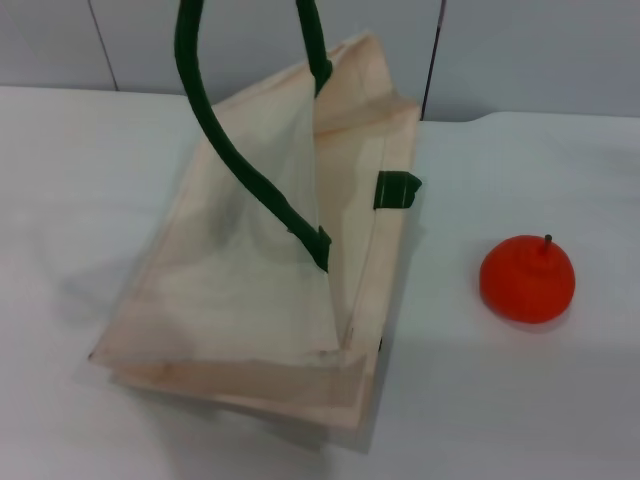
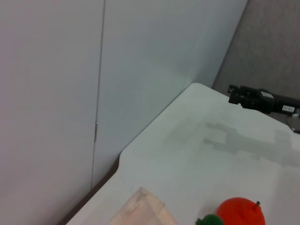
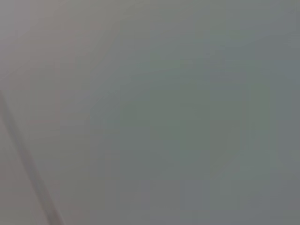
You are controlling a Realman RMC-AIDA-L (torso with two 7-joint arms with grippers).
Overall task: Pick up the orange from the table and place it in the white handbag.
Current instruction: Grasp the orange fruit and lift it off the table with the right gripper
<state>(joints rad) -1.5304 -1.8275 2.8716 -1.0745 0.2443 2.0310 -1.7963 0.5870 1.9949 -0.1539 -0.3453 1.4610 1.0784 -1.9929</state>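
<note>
Orange [image 1: 527,279] sits near surface [image 1: 80,180] right edge, right of white handbag [image 1: 270,290] — right arm nearer. Right pincer visible — open; left pincer not visible — state unknown.

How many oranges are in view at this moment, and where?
1. The orange sits on the table, on the robot's right of the white handbag and apart from it. The bag's inside is not fully visible, so another could be hidden there.

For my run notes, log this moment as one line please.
orange: on table, untouched, robot's right of bag | white handbag: lying on table, handles raised | left hand: not in view | right hand: in view, open
</note>
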